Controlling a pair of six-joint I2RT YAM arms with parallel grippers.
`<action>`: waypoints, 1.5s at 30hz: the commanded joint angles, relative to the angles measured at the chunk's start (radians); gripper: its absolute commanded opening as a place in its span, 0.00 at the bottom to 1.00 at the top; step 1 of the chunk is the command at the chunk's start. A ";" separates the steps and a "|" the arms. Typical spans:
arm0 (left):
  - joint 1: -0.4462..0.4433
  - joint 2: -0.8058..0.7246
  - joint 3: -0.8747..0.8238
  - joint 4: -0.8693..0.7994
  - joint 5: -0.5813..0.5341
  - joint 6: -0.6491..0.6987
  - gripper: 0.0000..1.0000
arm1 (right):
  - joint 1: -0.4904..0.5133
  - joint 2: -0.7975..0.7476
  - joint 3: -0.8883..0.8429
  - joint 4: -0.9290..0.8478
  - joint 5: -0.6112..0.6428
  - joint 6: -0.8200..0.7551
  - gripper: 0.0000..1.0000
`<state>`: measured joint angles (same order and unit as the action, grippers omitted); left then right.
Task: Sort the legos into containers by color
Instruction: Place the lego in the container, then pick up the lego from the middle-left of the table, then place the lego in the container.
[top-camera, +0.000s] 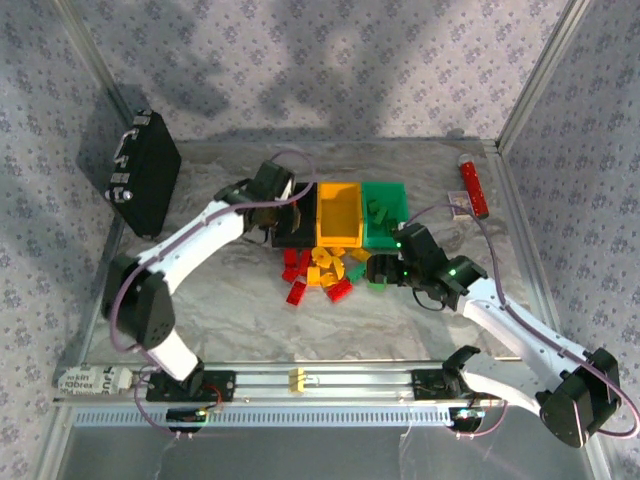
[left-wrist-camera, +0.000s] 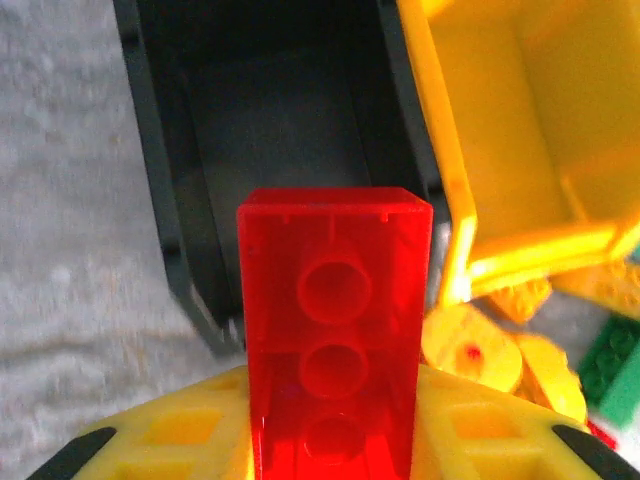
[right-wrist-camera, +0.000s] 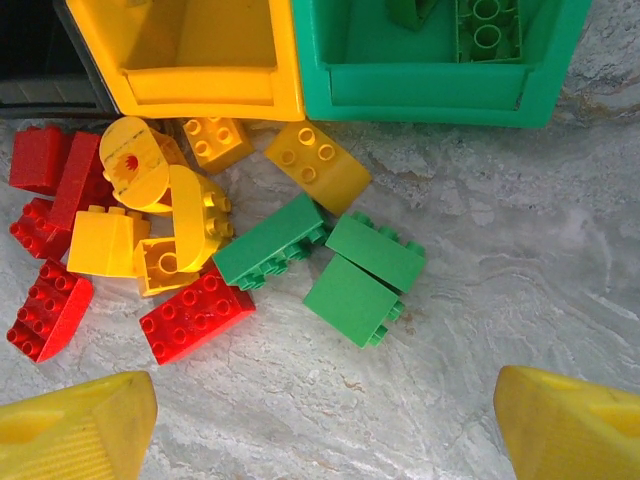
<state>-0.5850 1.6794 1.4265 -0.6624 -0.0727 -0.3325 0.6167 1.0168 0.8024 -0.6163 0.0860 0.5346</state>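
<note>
Holding a red plastic brick (left-wrist-camera: 335, 330) endwise, my left gripper (left-wrist-camera: 335, 445) is clamped on its sides, and the brick's long axis points straight at the open black rectangular plastic bin (left-wrist-camera: 280, 120) just ahead. That bin stands at the left end of the row toward the far edge of the grey marbled table (top-camera: 250, 310), so the left arm is the nearer one. The yellow plastic bin (left-wrist-camera: 500, 150) sits hard against it on the right; I judge that wall the only obstacle. My right gripper (right-wrist-camera: 320, 420) hangs with jaws apart over three loose green bricks (right-wrist-camera: 268, 242), near the green plastic bin (right-wrist-camera: 430, 85).
</note>
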 joint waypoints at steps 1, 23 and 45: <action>0.016 0.092 0.097 -0.092 -0.013 0.074 0.57 | -0.003 -0.022 -0.013 -0.010 -0.002 0.008 0.90; -0.264 -0.143 -0.485 0.131 0.044 -0.164 0.82 | -0.003 0.040 -0.006 0.044 -0.030 0.008 0.89; -0.240 -0.219 -0.261 -0.034 -0.093 -0.057 0.37 | 0.000 -0.005 -0.043 0.038 -0.011 0.030 0.89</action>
<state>-0.8581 1.5436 1.0679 -0.6338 -0.1169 -0.4541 0.6178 1.0088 0.7700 -0.5762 0.0677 0.5461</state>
